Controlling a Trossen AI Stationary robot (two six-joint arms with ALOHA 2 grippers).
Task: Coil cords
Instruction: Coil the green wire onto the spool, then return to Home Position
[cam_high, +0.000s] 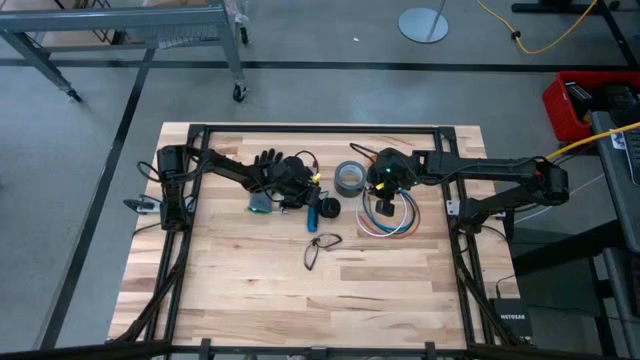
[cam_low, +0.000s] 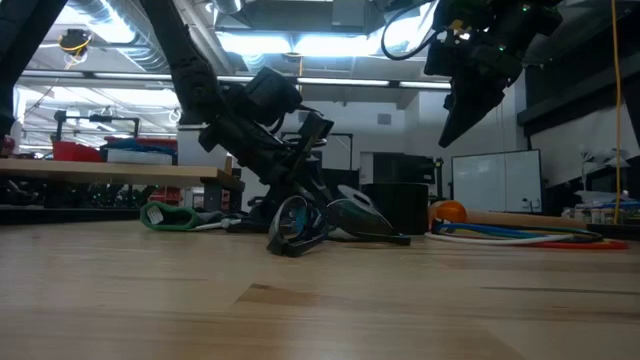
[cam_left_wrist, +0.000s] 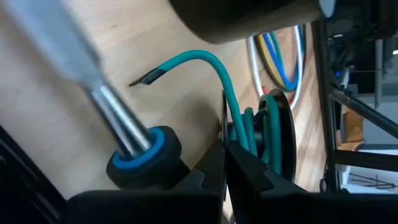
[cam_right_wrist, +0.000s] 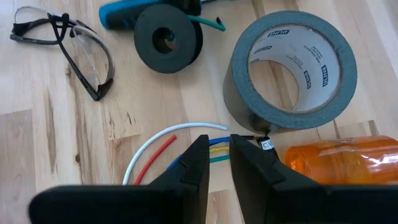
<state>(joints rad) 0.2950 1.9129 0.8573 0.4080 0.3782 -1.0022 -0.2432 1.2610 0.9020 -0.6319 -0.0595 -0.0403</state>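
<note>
The right gripper (cam_right_wrist: 214, 163), jaws slightly apart, hovered over the cords (cam_right_wrist: 180, 144); closing there risked snagging one strand and nudging the tape roll (cam_right_wrist: 292, 68). The left gripper (cam_left_wrist: 225, 163) sat shut.

Cords (cam_right_wrist: 186, 138) partly behind right hand (cam_right_wrist: 214, 163)

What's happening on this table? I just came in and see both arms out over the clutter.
The right gripper hangs above the cords, a loose ring of white, blue and red wires beside the grey tape roll; its fingers stand slightly apart over the wire ends, holding nothing that shows. The left gripper is shut low by a black spool of teal wire. Safety glasses lie untouched nearby.
</note>
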